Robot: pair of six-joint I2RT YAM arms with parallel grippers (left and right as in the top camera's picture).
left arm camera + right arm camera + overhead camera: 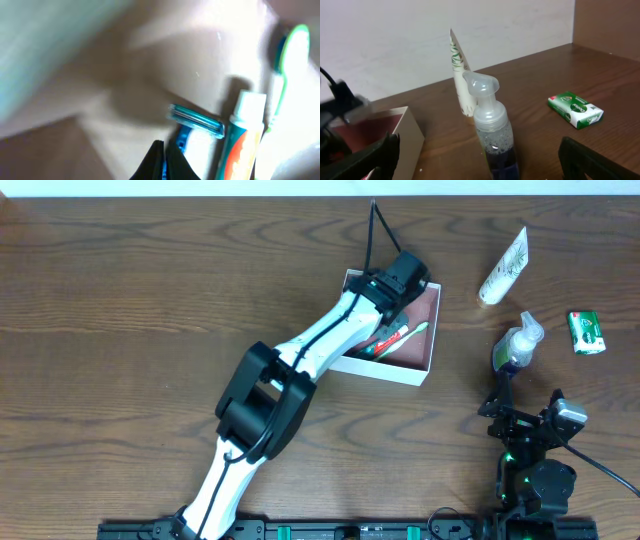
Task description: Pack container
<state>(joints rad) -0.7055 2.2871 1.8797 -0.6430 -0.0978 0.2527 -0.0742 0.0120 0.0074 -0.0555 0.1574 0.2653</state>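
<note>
**Left gripper down in the box, right one wide at the bottle**

The box (390,372) sits on the table (120,300), a little right of centre, and the left gripper (402,280) is over its far side. It looks like thin cardboard, so probably light and fairly stiff. The walls would likely buckle under a hard squeeze, and it should slide easily on the wood. The best hold looks like a pinch over one wall's rim, near a corner.

Inside lie a razor (196,120), a toothpaste (244,140) and a green toothbrush (292,55), side by side on the pink floor. The left jaws are clenched tight, tips meeting just beside the razor's handle. Whether they nip it, the blurred wrist view won't say.

Over to the right, outside the box, are a white tube (503,268), a pump bottle (517,345) and a green soap (587,332), none of them packed. The right gripper (480,162) is spread wide, its fingertips short of the bottle, touching nothing as far as can be seen.
</note>
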